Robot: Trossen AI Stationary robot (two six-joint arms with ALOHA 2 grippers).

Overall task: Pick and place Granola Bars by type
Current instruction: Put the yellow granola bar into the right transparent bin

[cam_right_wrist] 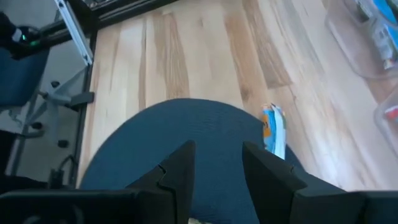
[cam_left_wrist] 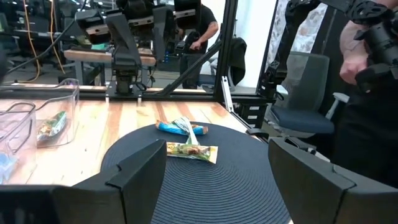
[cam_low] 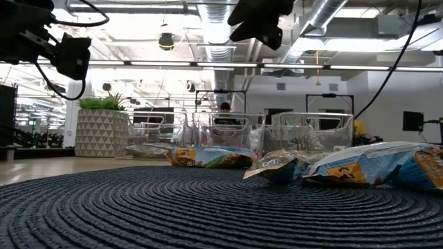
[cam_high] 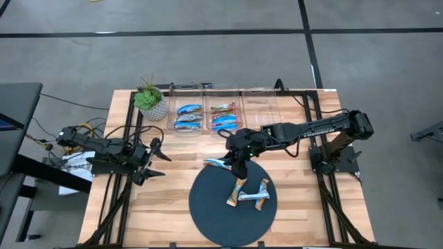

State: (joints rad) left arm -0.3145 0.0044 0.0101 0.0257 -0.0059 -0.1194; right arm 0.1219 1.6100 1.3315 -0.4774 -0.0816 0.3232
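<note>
Wooden table (cam_high: pixel 173 207) with granola bars (cam_high: pixel 250 194) loose on a dark round mat (cam_high: pixel 214 218).
Right hand (cam_high: pixel 237 162), part-spread and grasping nothing, hovers above them to pick; left hand (cam_high: pixel 154 160) waits released.

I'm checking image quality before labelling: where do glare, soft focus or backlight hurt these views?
Low view: bright ceiling lights backlight the scene, leaving the dark overhead gripper a silhouette; the woven dark round mat is sharp up close. Right wrist view: soft all over, the blue-and-white foil bar at the mat's edge is blurred. Left wrist view: the clear plastic bin shows reflections. High view: even light, no strong glare.
</note>
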